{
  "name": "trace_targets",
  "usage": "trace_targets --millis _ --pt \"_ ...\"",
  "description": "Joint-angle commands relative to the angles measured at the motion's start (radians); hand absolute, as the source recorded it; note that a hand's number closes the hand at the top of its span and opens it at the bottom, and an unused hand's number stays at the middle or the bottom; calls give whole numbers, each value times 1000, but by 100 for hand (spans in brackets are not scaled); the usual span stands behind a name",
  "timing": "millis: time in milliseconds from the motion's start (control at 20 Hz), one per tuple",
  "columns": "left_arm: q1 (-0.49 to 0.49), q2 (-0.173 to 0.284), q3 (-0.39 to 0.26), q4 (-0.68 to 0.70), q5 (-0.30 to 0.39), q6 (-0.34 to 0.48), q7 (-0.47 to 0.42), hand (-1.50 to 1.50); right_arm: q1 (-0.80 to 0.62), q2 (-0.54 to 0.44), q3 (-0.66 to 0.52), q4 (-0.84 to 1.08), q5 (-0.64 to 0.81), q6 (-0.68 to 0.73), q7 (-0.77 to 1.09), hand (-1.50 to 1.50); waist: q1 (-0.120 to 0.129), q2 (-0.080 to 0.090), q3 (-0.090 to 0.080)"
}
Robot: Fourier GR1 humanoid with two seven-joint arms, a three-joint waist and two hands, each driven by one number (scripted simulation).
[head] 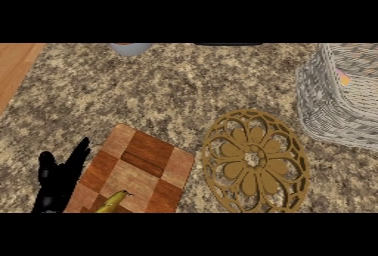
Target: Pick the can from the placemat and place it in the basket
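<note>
The round golden placemat with a cut-out flower pattern lies on the counter right of centre, and nothing stands on it. The pale wicker basket stands at the right edge, partly cut off by the view. Inside it, against the wall, shows a small pink and orange shape; I cannot tell whether it is the can. My left hand rests at the lower left with its fingers straight and pointing up, holding nothing. My right hand does not show.
A checkered wooden cutting board lies beside the left hand, with a banana at its near edge. A grey cup and a dark object sit at the far edge. A wooden surface borders the speckled counter at the left.
</note>
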Motion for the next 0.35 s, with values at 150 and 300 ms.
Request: trace_targets --millis 150,300 --pt "110 -37 -24 38 -29 4 -57 0 48 -114 -128 45 -96 14 12 -150 -4 5 -7" --pt "-13 -31 8 51 -20 35 48 0 121 -202 -167 87 -123 98 -5 -150 -17 7 -7"
